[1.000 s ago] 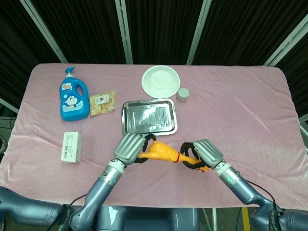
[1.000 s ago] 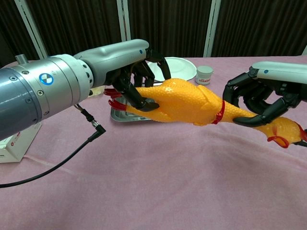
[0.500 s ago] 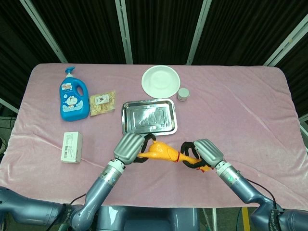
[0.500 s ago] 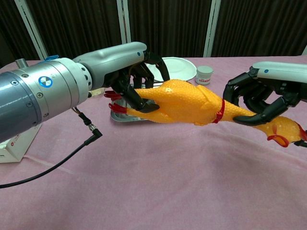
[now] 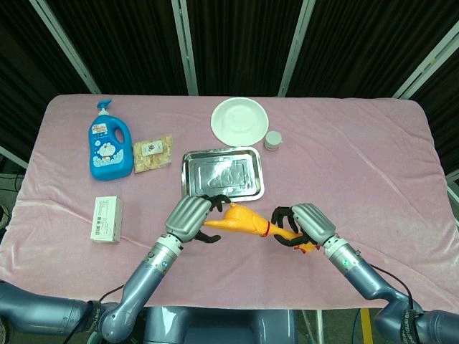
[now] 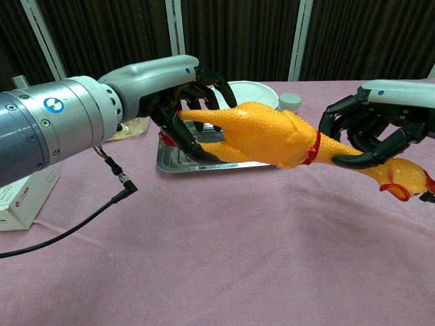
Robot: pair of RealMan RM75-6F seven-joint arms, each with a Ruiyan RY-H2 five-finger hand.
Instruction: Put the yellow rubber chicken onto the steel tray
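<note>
The yellow rubber chicken hangs in the air between both hands, just in front of the steel tray. My left hand is open around the chicken's legs; the red feet are hidden inside it. My right hand grips the neck beside the red collar. The head with its red beak sticks out past the right hand. The tray lies flat with nothing on it.
A white plate and a small white jar stand behind the tray. To the left are a snack bag, a blue bottle and a white box. A black cable trails over the pink cloth.
The chicken has risen a little and shifted toward the tray. Its leg end has tipped up and the red feet have slipped out of sight inside my left hand.
</note>
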